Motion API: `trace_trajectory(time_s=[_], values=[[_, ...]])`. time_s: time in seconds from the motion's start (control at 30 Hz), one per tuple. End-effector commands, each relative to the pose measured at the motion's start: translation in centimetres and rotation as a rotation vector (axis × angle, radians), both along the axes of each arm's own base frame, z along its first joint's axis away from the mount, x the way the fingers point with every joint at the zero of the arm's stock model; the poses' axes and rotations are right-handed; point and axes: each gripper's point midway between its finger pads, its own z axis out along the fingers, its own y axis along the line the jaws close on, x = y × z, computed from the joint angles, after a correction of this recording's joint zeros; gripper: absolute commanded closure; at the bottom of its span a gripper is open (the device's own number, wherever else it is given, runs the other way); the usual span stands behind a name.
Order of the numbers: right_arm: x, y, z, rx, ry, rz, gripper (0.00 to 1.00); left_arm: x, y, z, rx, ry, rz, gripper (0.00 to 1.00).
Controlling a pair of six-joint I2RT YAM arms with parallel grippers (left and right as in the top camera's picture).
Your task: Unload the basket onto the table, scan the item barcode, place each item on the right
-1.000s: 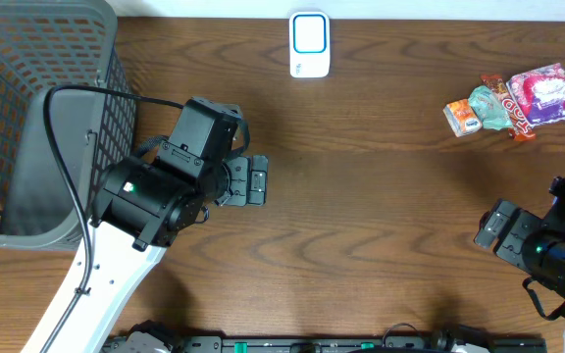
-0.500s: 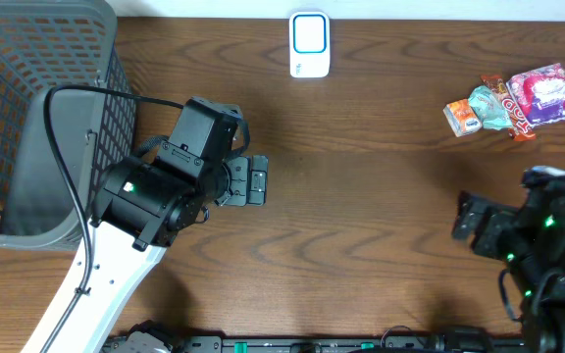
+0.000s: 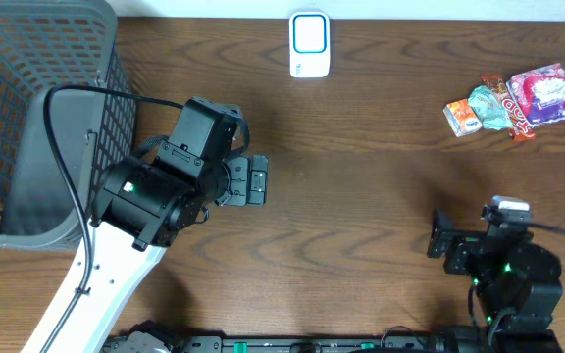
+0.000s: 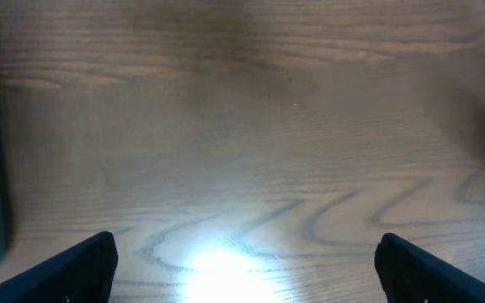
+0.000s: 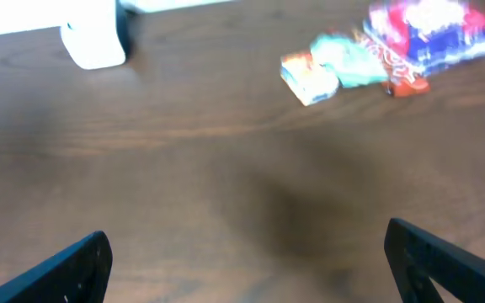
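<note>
Since the earlier frame, the right tool (image 3: 441, 241) had moved inward from the worktop's (image 3: 361, 196) right edge, keeping close to the near edge; the left tool (image 3: 257, 181) had not moved. Both tools stood released, jaws wide, with nothing between them. The right wrist view showed only bare wood between the fingers.

The items for scanning, a cluster of small packets (image 3: 503, 103), lay near the far right corner, well apart from the right tool. An orange packet (image 3: 462, 117) sat at the cluster's left end and a pink packet (image 3: 548, 94) at its right, with the others touching between them. A white scanner (image 3: 309, 44) stood at the middle of the far edge, and a grey basket (image 3: 37, 69) occupied the far left corner.

Judgement: the packets appear light and soft-wrapped, probably slippery and easily crushed. The orange packet, being outermost, offers the clearest hold across its short sides, taken gently. No barcode could be discerned.
</note>
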Motion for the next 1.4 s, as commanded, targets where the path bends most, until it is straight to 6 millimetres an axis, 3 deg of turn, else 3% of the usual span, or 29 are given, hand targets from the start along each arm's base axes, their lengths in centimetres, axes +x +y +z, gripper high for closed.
trace_trajectory(time_s=[0.0, 0.4, 0.67, 1.37], values=[[0.3, 0.6, -1.2, -0.055, -0.054, 0.056, 0.01, -0.1, 0.0, 0.1, 0.003, -0.003, 0.000, 0.02], [2.6, 1.0, -3.1, -0.080, -0.303, 0.076, 0.01, -0.1, 0.0, 0.1, 0.003, -0.003, 0.000, 0.02], [3.0, 1.6, -3.7, -0.122, -0.410, 0.098, 0.01, -0.1, 0.0, 0.1, 0.003, -0.003, 0.000, 0.02], [3.0, 1.0, -3.9, -0.123, -0.432, 0.061, 0.01, -0.1, 0.0, 0.1, 0.003, -0.003, 0.000, 0.02]])
